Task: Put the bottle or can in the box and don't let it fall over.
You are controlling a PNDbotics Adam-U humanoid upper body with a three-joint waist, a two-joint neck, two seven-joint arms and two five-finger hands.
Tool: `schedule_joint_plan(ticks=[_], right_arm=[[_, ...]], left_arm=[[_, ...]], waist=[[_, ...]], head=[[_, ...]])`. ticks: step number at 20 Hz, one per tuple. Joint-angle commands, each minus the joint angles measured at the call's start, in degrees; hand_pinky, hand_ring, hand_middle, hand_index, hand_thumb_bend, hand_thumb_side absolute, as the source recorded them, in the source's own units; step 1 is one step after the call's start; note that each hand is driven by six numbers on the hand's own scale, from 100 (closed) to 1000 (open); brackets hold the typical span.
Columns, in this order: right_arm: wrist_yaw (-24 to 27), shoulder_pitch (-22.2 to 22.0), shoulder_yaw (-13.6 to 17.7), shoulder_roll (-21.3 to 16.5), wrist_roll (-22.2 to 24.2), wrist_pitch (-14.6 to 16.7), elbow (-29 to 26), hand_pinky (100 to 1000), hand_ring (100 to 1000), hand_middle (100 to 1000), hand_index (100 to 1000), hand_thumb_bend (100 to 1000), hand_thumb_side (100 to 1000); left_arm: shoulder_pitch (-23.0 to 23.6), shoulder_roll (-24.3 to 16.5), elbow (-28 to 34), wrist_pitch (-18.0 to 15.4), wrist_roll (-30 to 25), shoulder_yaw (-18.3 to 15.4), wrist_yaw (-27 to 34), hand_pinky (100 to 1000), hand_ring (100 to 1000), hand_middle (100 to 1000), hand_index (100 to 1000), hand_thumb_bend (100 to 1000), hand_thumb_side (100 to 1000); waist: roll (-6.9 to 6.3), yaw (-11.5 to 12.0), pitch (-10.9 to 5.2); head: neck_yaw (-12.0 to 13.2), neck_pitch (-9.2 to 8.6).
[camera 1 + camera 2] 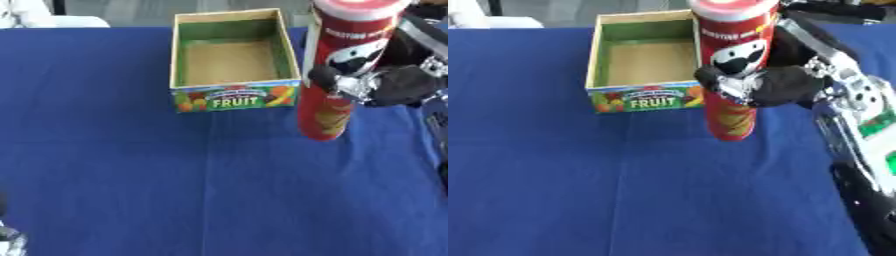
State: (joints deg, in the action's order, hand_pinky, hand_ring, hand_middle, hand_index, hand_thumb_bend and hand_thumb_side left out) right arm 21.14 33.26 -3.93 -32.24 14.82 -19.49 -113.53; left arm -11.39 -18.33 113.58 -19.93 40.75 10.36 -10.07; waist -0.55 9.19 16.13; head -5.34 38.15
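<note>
Can (732, 60) upright in right hand (785, 86), just right of box (234, 95).

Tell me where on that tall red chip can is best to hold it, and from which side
Grip the red chip can around the middle of its round wall, coming in from its right side, as the right robot hand does now. It is tall, narrow and upright, so a mid-height wrap should keep it from tipping on the way into the fruit box on its left.
</note>
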Motion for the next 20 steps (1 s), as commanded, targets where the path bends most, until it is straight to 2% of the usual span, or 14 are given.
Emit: schedule_joint_plan(ticks=[1,5,10,16,20], right_arm=[[4.6,2.5,0.6,-4.4,-1.4,-2.6,-0.9,1000,777,637,506,100,100],[9.8,5.8,1.2,-7.9,-3.8,-4.4,0.6,1000,770,635,505,100,100],[13.6,9.9,1.8,-10.1,-7.0,-4.6,5.0,1000,764,625,498,100,100],[14.2,15.6,1.5,-10.4,-9.5,-3.3,14.0,1000,755,624,498,100,110],[13.1,19.4,1.0,-10.3,-10.4,-1.1,19.9,1000,755,626,501,100,100]], left_arm=[[-0.3,-1.5,1.0,0.1,0.2,-0.6,-0.2,868,697,906,764,100,672],[-0.3,-1.5,1.0,0.1,0.0,-0.4,0.0,869,697,907,764,100,672],[-0.6,-1.7,1.0,0.1,-0.3,-0.3,0.1,868,697,906,763,100,672],[-1.3,-1.8,1.0,0.0,-0.6,-0.1,0.3,868,696,906,763,100,672],[-1.7,-1.9,1.0,-0.2,-0.8,0.1,0.3,868,695,907,763,100,672]], waist=[[0.10,0.1,-1.54],[0.43,0.4,-1.79],[0.65,1.0,-1.62],[0.76,2.3,-0.79],[0.88,3.4,0.03]], head=[[0.9,1.18],[1.4,1.79],[1.1,0.99],[-0.4,-0.78],[-1.4,-1.97]])
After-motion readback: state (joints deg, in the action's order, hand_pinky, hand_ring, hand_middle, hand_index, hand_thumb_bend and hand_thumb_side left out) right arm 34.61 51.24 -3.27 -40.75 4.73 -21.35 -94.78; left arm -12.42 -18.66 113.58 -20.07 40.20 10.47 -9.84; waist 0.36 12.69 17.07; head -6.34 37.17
